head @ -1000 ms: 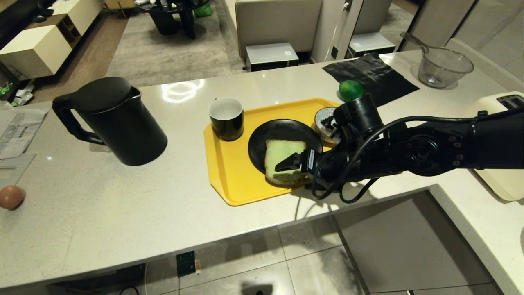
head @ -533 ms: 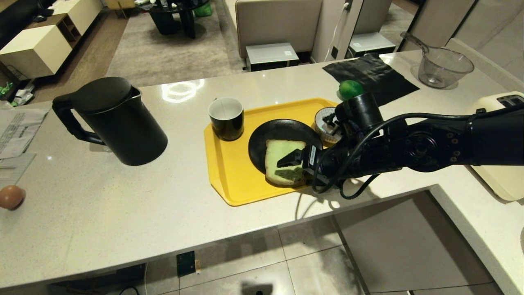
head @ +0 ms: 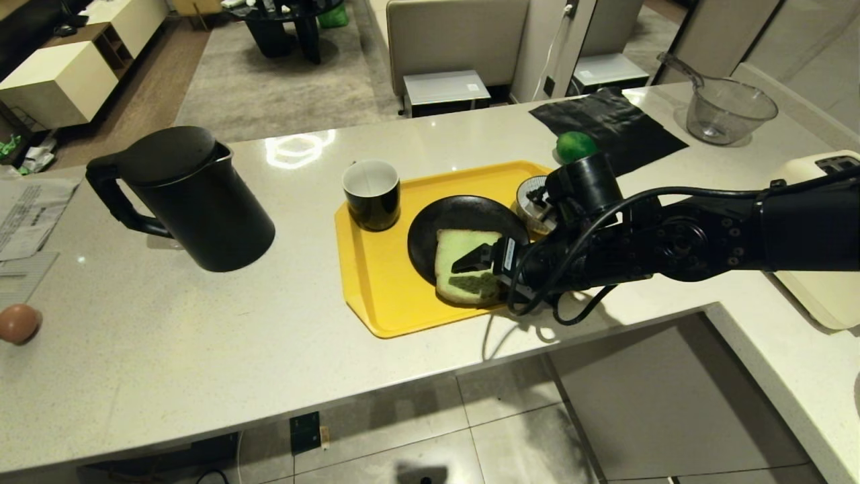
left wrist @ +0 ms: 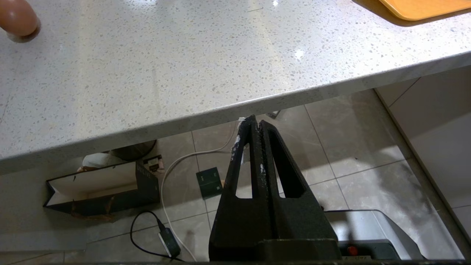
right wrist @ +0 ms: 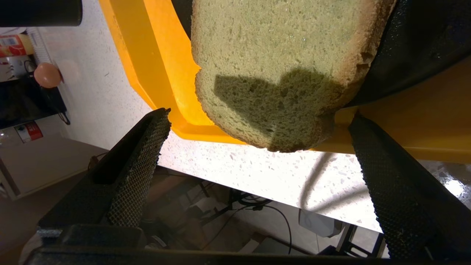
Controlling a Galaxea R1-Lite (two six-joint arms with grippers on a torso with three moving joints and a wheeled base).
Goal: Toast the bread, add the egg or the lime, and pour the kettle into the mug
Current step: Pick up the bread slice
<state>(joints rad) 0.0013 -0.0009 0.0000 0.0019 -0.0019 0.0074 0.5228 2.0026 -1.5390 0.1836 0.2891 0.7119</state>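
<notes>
The pale green bread point(head: 463, 252) point(right wrist: 279, 62) lies half on a black plate point(head: 457, 210), its near end overhanging the yellow tray point(head: 383, 296). My right gripper point(head: 474, 269) point(right wrist: 259, 117) hovers open at that near end, one finger on each side, with nothing held. The black mug point(head: 371, 193) stands on the tray's far left corner. The black kettle point(head: 195, 198) stands left of the tray. The lime point(head: 575, 146) lies behind the tray. An egg point(head: 19, 323) point(left wrist: 16, 16) sits at the counter's left edge. My left gripper point(left wrist: 254, 123) hangs shut below the counter edge.
A striped bowl point(head: 531, 195) on the tray is partly hidden by my right arm. A cream toaster point(head: 830, 289) stands at the right, with a glass bowl point(head: 729, 111) and a black cloth point(head: 611, 124) at the back right. Papers point(head: 27, 215) lie at the far left.
My right gripper has crept slightly further over the bread's near end, still open. The bread and everything else have stayed put.
</notes>
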